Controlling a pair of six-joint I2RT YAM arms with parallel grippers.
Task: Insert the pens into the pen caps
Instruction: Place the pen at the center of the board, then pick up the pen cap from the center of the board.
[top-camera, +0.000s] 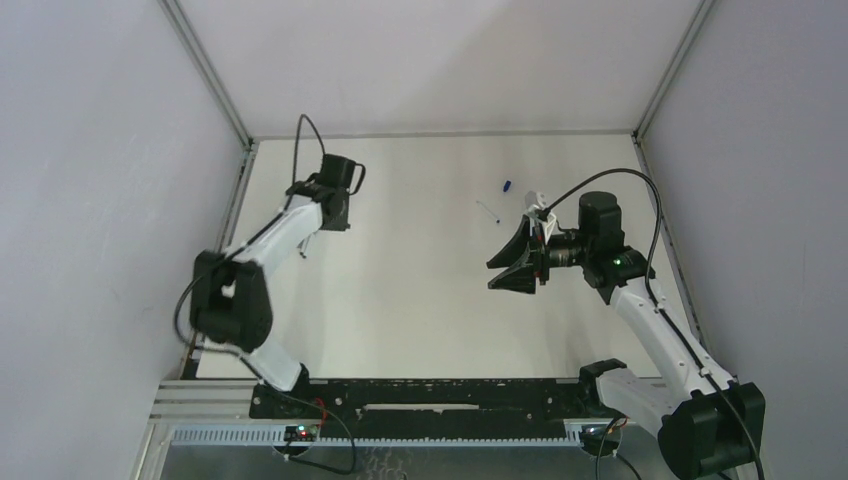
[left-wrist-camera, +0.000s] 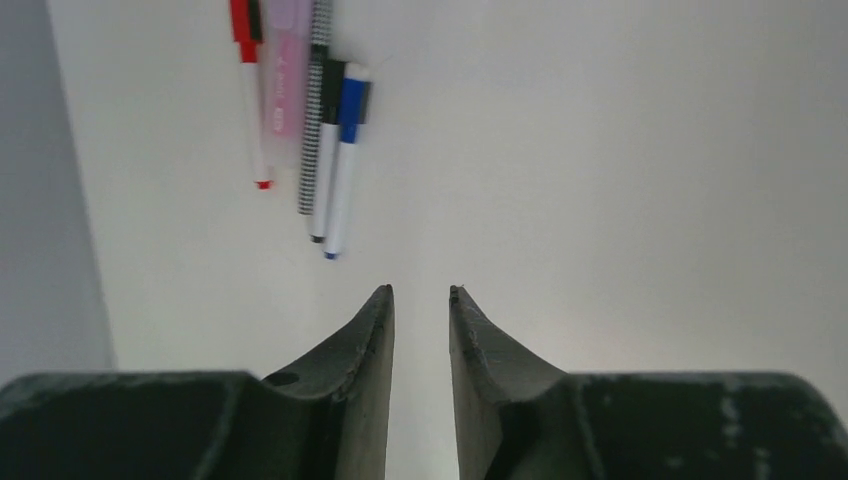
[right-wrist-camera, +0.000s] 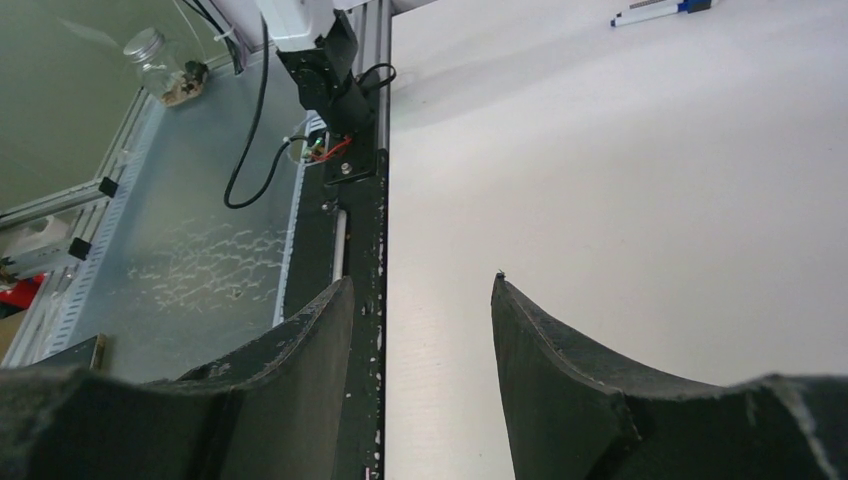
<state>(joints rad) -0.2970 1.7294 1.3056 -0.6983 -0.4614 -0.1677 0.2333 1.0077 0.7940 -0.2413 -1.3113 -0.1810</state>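
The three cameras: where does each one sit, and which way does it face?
Top external: above and behind the robot, looking down on the white table; left arm and right arm show.
Left wrist: on the left arm, facing a row of pens; left gripper below.
Right wrist: facing the black rail at the near edge; right gripper below.
Top and right wrist share that rail.

The top camera looks steeply down from above the near edge over the whole table (top-camera: 420, 300), while each wrist camera sits close behind its gripper, the left gripper (left-wrist-camera: 421, 292) facing pens (left-wrist-camera: 340, 170) ahead-left, the right gripper (right-wrist-camera: 421, 282) facing the black rail (right-wrist-camera: 362, 300) also seen from above.
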